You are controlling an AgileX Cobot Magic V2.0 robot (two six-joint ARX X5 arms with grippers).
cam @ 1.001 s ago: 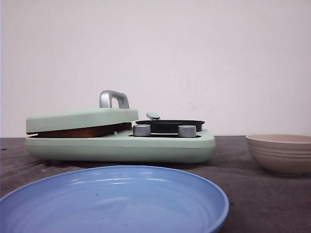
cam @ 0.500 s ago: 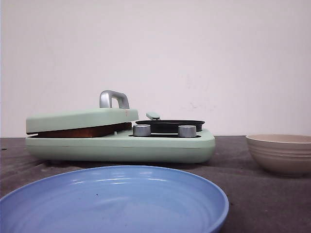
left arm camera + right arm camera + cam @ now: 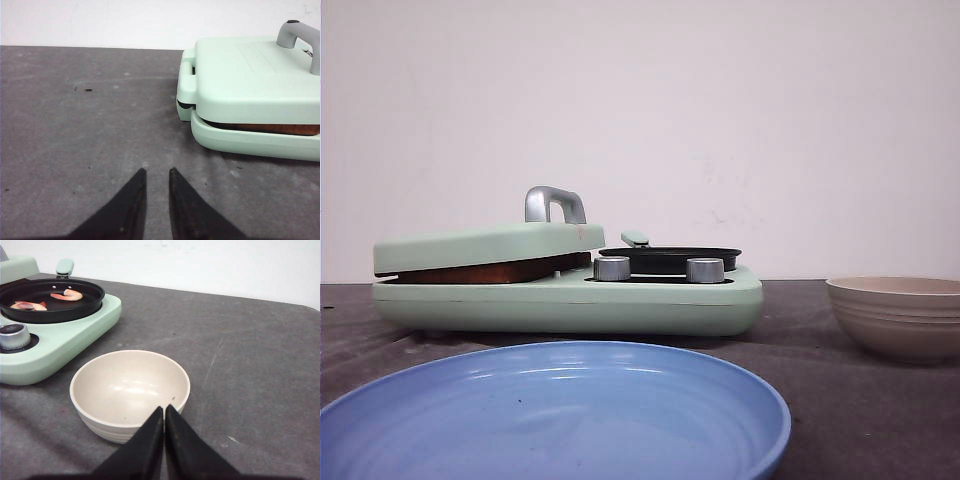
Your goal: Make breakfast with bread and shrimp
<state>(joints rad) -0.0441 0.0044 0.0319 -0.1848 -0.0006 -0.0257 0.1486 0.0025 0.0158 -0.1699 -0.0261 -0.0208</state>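
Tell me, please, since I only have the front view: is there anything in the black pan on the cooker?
Observer: Yes. The right wrist view shows pink shrimp lying in the black pan.
Operator: Thank you. Is the beige bowl empty?
Observer: It is; the beige bowl shows a bare inside, with the right claw shut above its near rim.
Operator: And where is the left claw, please?
Observer: The left claw hangs over bare table beside the press's hinge end, its fingers slightly apart, holding nothing.
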